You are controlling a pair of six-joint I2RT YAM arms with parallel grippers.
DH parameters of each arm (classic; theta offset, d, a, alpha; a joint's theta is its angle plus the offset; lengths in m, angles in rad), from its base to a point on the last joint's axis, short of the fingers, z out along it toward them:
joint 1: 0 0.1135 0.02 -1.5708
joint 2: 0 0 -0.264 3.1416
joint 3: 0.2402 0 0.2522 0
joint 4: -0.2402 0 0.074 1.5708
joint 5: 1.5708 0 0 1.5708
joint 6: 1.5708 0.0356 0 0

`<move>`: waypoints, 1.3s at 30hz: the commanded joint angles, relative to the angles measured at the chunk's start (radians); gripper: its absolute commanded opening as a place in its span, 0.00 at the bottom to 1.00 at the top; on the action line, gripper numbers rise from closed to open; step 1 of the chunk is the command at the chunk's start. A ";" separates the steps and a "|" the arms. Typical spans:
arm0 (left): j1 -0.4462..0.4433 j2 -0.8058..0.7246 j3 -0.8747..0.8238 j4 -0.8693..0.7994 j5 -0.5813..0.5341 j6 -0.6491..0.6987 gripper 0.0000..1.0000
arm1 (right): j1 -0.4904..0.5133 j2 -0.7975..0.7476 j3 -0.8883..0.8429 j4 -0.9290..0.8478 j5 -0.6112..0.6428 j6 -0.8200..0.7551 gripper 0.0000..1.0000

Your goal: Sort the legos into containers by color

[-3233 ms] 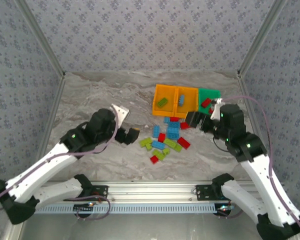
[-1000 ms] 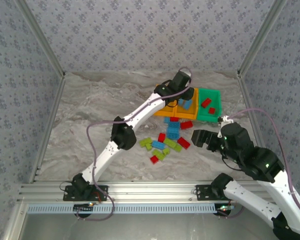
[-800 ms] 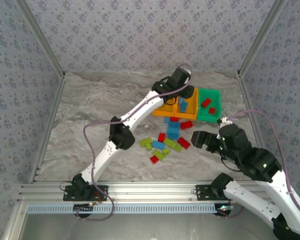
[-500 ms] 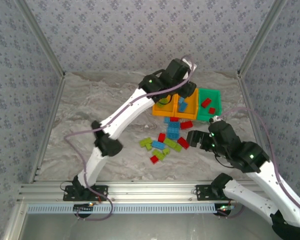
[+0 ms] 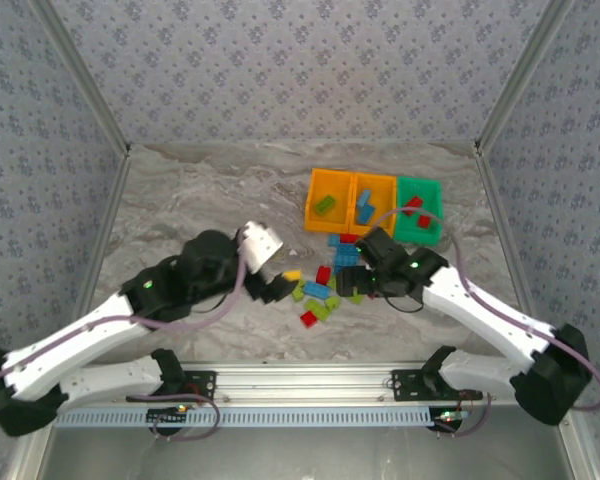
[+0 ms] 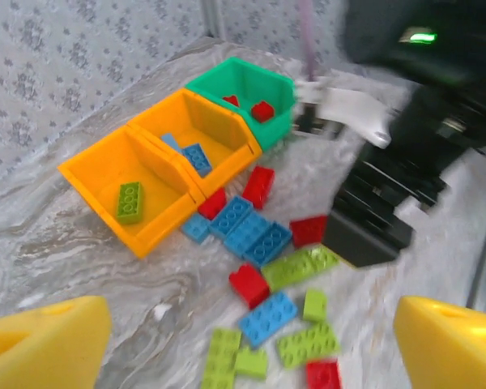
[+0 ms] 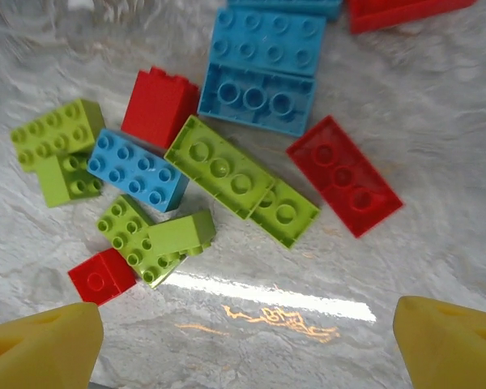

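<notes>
Both jaws spread wide, empty (yellow pads [image 7: 40,344] far apart); right hovers over loose legos [image 7: 219,166].

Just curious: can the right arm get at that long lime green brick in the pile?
Probably yes. The right gripper hangs open above the long lime green brick, which lies uncovered, though a smaller lime green brick touches its end.

Grey marbled tabletop [image 5: 200,200] with loose legos [image 7: 219,166] and three containers [image 5: 375,200].
The legos lie scattered just ahead of the right pincer [image 7: 247,344]; the containers stand in a row beyond them.
</notes>
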 commanded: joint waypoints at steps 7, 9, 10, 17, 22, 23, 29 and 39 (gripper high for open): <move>-0.005 -0.340 -0.192 -0.264 -0.076 0.143 0.98 | 0.153 0.251 0.021 0.156 0.016 0.053 0.91; -0.004 -0.351 -0.209 -0.262 -0.038 0.166 0.99 | 0.158 0.288 0.016 0.177 0.039 0.045 0.84; -0.005 -0.349 -0.224 -0.247 -0.022 0.176 0.99 | 0.155 0.305 0.010 0.218 0.042 0.040 0.79; -0.004 -0.310 -0.267 -0.181 0.040 0.231 0.99 | 0.147 0.383 -0.010 0.243 0.055 0.066 0.58; -0.004 -0.314 -0.273 -0.183 0.049 0.239 0.99 | 0.147 0.380 -0.032 0.259 0.049 0.091 0.46; -0.004 -0.317 -0.274 -0.182 0.060 0.243 0.99 | 0.148 0.376 -0.034 0.257 0.056 0.095 0.44; -0.004 -0.355 -0.292 -0.174 0.112 0.284 0.99 | 0.156 0.286 -0.004 0.174 0.155 0.136 0.34; 0.007 -0.405 -0.330 -0.125 0.076 0.282 0.99 | -0.005 0.295 0.359 0.158 0.319 -0.104 0.30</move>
